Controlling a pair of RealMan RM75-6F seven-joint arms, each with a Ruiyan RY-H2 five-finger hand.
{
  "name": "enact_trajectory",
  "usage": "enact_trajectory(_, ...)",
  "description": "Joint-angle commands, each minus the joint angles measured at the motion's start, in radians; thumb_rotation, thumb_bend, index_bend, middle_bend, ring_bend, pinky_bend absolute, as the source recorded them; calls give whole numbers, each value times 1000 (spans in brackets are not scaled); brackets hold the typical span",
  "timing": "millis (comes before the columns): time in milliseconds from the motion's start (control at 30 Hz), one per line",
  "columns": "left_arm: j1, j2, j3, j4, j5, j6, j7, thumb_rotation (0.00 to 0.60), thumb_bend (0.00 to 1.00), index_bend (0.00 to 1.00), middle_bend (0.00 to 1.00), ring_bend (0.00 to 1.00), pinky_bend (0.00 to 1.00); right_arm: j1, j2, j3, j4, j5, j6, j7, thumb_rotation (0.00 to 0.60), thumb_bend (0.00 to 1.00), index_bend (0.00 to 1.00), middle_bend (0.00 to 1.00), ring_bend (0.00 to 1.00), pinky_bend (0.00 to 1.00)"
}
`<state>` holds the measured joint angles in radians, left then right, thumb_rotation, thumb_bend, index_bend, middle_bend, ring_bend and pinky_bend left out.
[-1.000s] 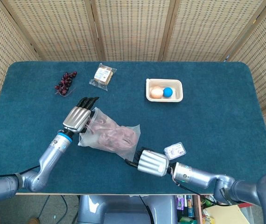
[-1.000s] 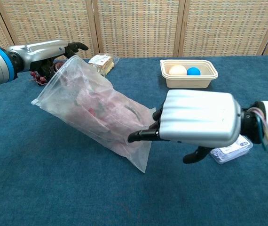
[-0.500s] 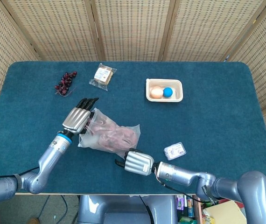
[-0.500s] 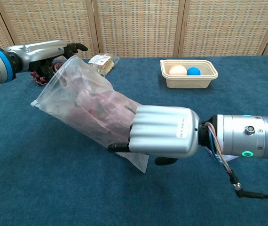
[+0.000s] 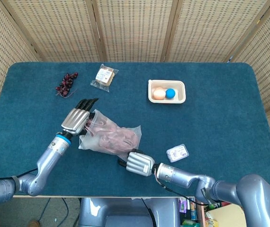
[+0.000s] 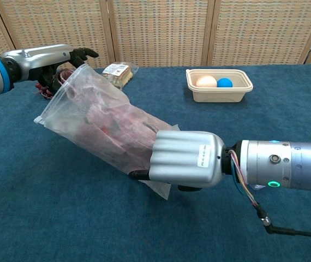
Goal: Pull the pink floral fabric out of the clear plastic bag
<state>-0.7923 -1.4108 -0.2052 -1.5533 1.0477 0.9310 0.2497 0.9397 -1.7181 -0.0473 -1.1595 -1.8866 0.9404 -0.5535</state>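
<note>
The clear plastic bag (image 5: 97, 141) (image 6: 84, 117) lies on the blue table with the pink floral fabric (image 5: 118, 136) (image 6: 124, 128) bunched inside it. My left hand (image 5: 76, 119) (image 6: 45, 58) holds the fabric's end at the bag's open mouth, raised off the table, fingers stretched along its top edge. My right hand (image 5: 139, 163) (image 6: 185, 158) sits back-up over the bag's closed lower corner. Its fingers curl under toward the plastic and are mostly hidden, so a grip does not show.
A beige tray (image 5: 166, 82) (image 6: 221, 96) with an orange ball (image 5: 159, 93) and a blue ball (image 5: 170, 93) stands at the back right. A snack packet (image 5: 104, 75) (image 6: 117, 71) and dark grapes (image 5: 66, 83) lie at the back left. A small clear packet (image 5: 177, 152) lies by my right forearm.
My right hand has moved left and in, from beside the bag to over its closed lower corner. The left hand keeps holding the fabric at the open end, shifted slightly left.
</note>
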Motion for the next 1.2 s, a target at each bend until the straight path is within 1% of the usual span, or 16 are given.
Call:
enact_trajectory(33,1,2,1,1,5,-1,-8,600,405,678,0,0,0,1,-13,3,15,11,-13,-11,600,347,187,695,668,873)
enact_trajectory(267,3,3,3,4,14,-3,-26,600,405,678,0,0,0,3,-42,7,50,25,-18,-13,600,348,187,698,668,873)
enact_trajectory(633,6,1,8,17,16,-8,-42,600,405,677,0,0,0,3,-84,5,112,31,-5,-4,600,347,251,735,702,901)
enact_trajectory(767,7,1,8,20,18,-11,-51,600,405,677,0,0,0,3,-98,6,133,36,-3,1,600,349,257,741,705,903)
enact_trajectory(867,7,2,8,23,21,-13,-56,600,405,677,0,0,0,2,-110,6,148,39,1,7,600,388,267,746,706,903)
enact_trajectory(933,7,1,8,24,23,-14,-60,600,405,677,0,0,0,3,-119,7,158,42,4,13,600,441,278,748,707,903)
enact_trajectory(1000,7,1,9,26,25,-14,-60,600,405,677,0,0,0,3,-125,7,166,43,9,18,600,472,300,749,707,903)
enact_trajectory(1067,7,0,10,28,27,-14,-62,600,405,678,0,0,0,2,-129,6,171,43,13,21,600,493,329,750,708,903)
enact_trajectory(1200,7,-2,11,31,26,-16,-65,600,405,678,0,0,0,4,-133,4,179,44,17,28,600,507,338,751,708,903)
